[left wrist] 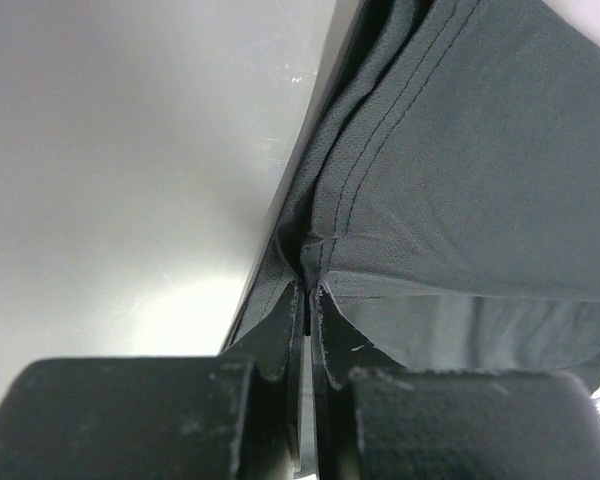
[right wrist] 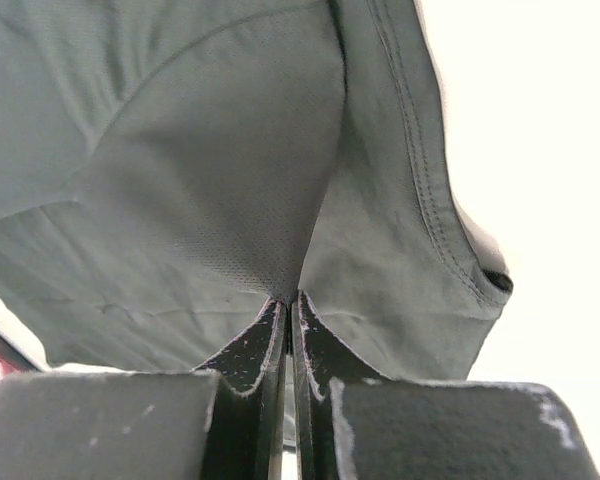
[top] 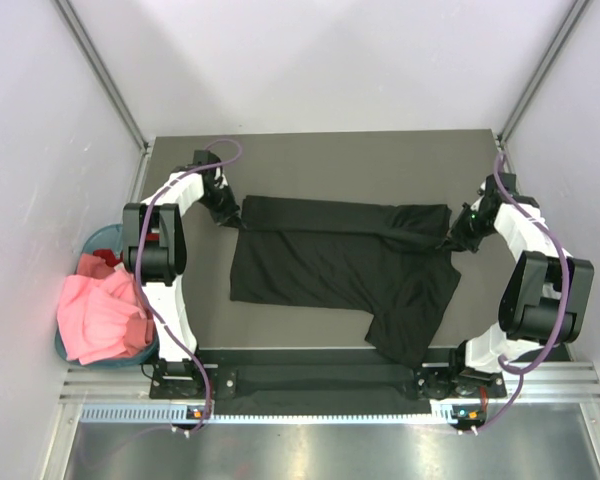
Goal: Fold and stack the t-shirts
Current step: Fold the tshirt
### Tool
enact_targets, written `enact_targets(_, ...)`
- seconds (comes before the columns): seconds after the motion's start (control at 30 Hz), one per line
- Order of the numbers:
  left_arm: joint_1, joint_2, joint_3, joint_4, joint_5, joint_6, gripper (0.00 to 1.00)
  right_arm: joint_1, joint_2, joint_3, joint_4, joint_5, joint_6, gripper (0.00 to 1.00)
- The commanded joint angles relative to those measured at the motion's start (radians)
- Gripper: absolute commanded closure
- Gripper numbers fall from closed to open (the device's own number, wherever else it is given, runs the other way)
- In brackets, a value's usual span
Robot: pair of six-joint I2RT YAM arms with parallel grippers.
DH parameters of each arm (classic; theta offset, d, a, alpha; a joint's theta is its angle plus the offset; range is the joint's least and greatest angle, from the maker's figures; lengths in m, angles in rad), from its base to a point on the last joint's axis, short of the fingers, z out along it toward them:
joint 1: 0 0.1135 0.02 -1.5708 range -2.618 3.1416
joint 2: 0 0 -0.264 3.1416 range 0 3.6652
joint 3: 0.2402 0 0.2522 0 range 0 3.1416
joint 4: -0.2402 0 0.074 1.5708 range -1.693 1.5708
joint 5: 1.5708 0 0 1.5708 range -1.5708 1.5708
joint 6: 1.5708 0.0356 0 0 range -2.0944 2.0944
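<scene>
Black t-shirt (top: pixel 340 265), one in number, is lying stretched between two pairs of fingers, the left gripper (top: pixel 235 222) and right gripper (top: pixel 448 243) each pinching its fabric tight.

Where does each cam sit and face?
Top external: above and behind the bases, looking down on the table; both arms show, left gripper and right gripper pinching the black shirt.
Left wrist: on the left arm, looking along its fingers at pinched fabric.
Right wrist: same, on the right arm, own fingers.
Shared: all see the black shirt.

Black t-shirt (top: pixel 340 265) on grey table (top: pixel 310 160)
</scene>
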Motion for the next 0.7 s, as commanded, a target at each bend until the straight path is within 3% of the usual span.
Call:
enact_targets(0.0,0.003,-0.024,0.007,-0.011,-0.031,0.02,1.0,-0.017,-0.007,-0.013,0.009,-0.001,-0.023,1.0)
enact_targets(0.1,0.003,-0.015,0.013,-0.011,-0.031,0.018,1.0,-0.017,0.0,-0.028,0.018,-0.001,-0.024,1.0)
enact_targets(0.23,0.002,-0.01,0.023,-0.024,-0.037,0.02,0.84,-0.017,0.022,-0.032,0.006,0.021,-0.049,0.99)
enact_targets(0.27,-0.001,-0.016,0.023,-0.028,-0.043,0.023,0.73,-0.017,0.028,-0.032,-0.003,0.031,-0.06,0.97)
enact_targets(0.33,-0.006,-0.047,0.023,-0.036,-0.055,0.026,0.65,-0.015,0.04,-0.024,-0.022,0.051,-0.098,0.9)
enact_targets(0.37,-0.01,-0.062,0.017,-0.04,-0.064,0.024,0.62,-0.017,0.042,-0.016,-0.04,0.053,-0.109,0.81)
enact_targets(0.57,-0.03,-0.172,0.007,-0.03,-0.055,0.017,0.6,-0.017,0.022,0.086,0.035,0.022,-0.08,0.54)
enact_targets(0.67,-0.032,-0.191,0.019,0.042,-0.046,0.018,0.64,-0.017,0.086,0.148,0.156,0.036,-0.026,0.52)
